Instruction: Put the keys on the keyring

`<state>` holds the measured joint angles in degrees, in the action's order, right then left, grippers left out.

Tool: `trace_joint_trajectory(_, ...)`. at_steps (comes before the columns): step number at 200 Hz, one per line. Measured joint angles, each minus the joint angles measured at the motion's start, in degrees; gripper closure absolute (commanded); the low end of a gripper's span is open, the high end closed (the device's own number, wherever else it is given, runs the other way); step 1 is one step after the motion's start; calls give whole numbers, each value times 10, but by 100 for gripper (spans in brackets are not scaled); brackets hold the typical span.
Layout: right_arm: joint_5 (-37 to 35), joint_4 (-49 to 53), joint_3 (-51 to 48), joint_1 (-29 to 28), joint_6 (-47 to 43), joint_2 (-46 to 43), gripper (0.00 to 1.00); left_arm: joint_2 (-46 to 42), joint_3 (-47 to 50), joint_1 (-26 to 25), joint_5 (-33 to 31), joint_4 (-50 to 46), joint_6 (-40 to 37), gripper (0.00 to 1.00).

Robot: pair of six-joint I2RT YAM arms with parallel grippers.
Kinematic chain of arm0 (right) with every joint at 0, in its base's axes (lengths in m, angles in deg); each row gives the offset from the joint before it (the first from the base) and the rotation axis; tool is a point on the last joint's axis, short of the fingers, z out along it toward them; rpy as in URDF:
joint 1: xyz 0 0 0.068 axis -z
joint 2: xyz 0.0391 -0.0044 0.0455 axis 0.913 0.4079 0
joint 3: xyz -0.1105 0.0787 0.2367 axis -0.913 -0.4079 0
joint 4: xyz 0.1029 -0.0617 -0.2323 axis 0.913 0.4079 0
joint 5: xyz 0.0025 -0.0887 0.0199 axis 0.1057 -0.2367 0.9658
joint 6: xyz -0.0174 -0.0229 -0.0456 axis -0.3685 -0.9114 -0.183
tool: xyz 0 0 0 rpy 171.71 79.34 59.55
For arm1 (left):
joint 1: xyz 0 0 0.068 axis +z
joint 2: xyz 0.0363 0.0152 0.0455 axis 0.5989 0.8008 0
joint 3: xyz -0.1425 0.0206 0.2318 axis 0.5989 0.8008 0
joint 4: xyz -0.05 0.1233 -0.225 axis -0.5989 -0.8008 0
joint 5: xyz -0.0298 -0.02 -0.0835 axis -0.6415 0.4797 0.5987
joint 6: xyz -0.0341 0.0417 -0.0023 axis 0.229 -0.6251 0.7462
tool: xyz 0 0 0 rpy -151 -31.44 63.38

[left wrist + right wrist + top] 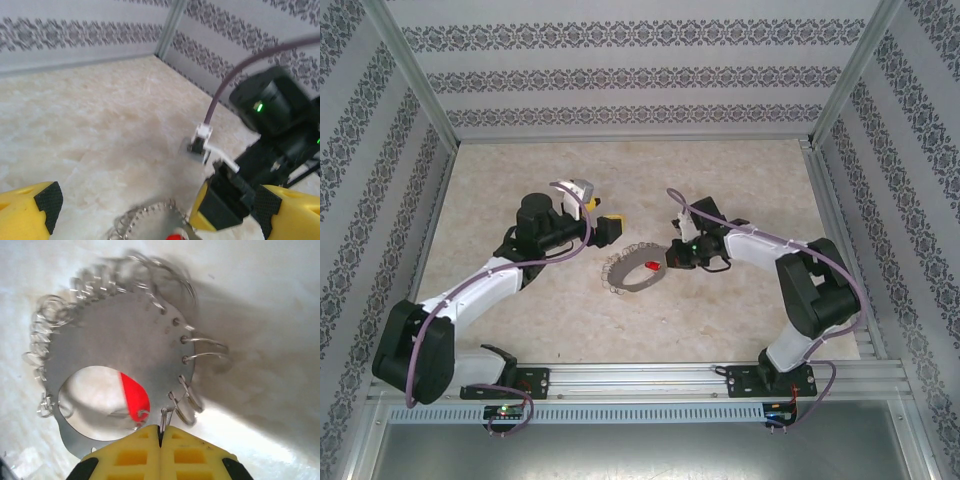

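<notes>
I am pinching my right gripper [161,432] fully together on a wire loop [165,416] at the keyring's [115,340] rim, steadying the hoop. The red-headed key [134,397] is showing through its opening, beside that pinch. My left gripper [611,228] is gaping wide, empty, beside the keyring.

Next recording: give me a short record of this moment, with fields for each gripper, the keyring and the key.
left gripper: jaws wide open, holding nothing, facing the keyring
right gripper: jaws shut on a small wire loop at the keyring's rim
keyring: between the two grippers
key: red head shows through the keyring's hole; cannot tell if threaded on
</notes>
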<state>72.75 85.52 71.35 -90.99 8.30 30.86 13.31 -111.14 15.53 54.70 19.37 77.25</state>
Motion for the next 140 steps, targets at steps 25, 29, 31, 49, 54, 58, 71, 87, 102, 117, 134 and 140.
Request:
trace_joint_trajectory(25,-25,54,66,-33,-26,-20,100,47,-26,0,31,-16,9,0)
trace_joint_trajectory(29,-28,58,73,-37,-30,-21,100,56,-30,0,35,-16,14,0)
trace_joint_trajectory(31,-28,61,77,-39,-31,-22,100,58,-31,0,36,-16,14,0)
trace_joint_trajectory(49,-33,73,90,-49,-38,-23,100,91,-44,0,45,-24,37,0)
trace_joint_trajectory(54,-33,76,90,-48,-40,-23,100,100,-49,0,48,-30,43,0)
trace_joint_trajectory(58,-35,80,90,-48,-41,-23,100,106,-53,0,50,-34,47,0)
trace_joint_trajectory(71,-40,92,90,-48,-41,-23,100,124,-61,0,62,-38,59,0)
trace_joint_trajectory(87,-44,95,90,-48,-41,-23,100,131,-58,-1,77,-37,70,0)
trace_joint_trajectory(102,-45,98,90,-48,-41,-23,100,129,-53,-5,80,-38,69,0)
trace_joint_trajectory(117,-48,99,90,-48,-41,-23,100,119,-46,-19,69,-46,57,0)
trace_joint_trajectory(134,-53,100,90,-48,-41,-20,100,102,-44,-50,43,-75,32,0)
trace_joint_trajectory(140,-54,99,90,-48,-41,-17,100,96,-43,-61,32,-83,25,0)
